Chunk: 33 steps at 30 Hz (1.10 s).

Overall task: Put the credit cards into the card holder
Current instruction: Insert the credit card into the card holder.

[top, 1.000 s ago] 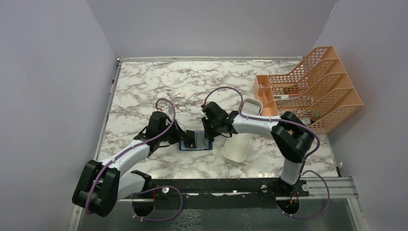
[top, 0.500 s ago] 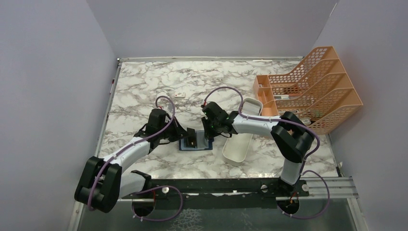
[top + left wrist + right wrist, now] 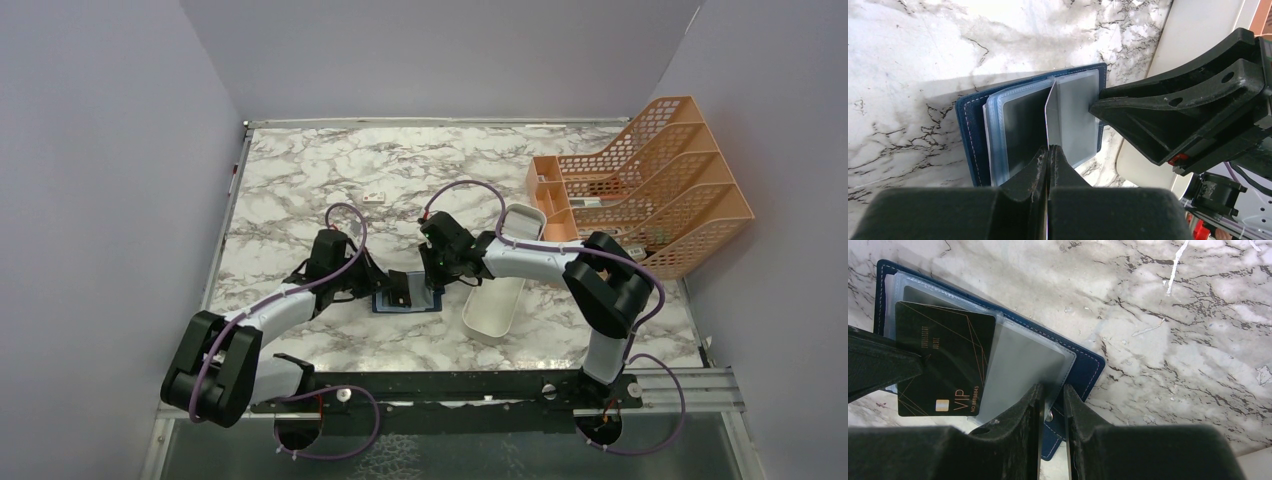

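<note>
Inspection of the insertion step: the card holder is lying open on the marble tabletop, between the two arms and just left of the white tray, with its clear sleeves facing up. The left pincer is pressing its fingers together on the near edge of one credit card, a dark card marked VIP, and is carrying it on edge, tilted steeply over the holder's left-hand sleeves. The card's short axis is pointing away from the left pincer toward the holder's fold, and its leading edge is sitting at or just above the line where two sleeve leaves meet; whether it is already entering a pocket cannot be told. The right pincer is pinching the outer edge of the opposite sleeve leaf with its fingers narrowly apart, apparently steadying the holder. The left arm is therefore the one placed to deliver the card. In my judgement the coming move is depending on lowering the card flat and sliding it along its short axis into the sleeve mouth, with a risk of it skating over the plastic
</note>
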Available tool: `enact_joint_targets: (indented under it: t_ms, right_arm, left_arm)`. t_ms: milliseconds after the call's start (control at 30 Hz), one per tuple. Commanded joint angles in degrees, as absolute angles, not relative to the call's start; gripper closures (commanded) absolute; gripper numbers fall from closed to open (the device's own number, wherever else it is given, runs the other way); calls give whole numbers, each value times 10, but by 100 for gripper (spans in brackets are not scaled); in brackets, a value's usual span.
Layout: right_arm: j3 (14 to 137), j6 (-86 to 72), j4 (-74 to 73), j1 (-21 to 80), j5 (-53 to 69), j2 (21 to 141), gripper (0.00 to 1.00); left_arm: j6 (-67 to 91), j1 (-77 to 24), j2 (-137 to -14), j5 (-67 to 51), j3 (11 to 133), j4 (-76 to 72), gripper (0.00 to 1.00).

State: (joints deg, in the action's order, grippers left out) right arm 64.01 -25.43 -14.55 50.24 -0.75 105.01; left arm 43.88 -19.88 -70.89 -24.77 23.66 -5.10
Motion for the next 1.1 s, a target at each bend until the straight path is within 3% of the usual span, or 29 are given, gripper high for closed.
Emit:
enact_joint_targets:
  t_ms: [0, 467, 1067]
  right_arm:
    - [629, -246, -145, 504, -29, 1054, 75]
    - [629, -245, -145, 503, -28, 1057, 75]
    - [633, -251, -140, 503, -16, 1069, 75]
  left_arm:
    - [425, -196, -713, -217, 226, -53, 100]
    - [361, -196, -717, -156, 237, -22, 100]
    - [389, -197, -720, -202, 191, -90, 100]
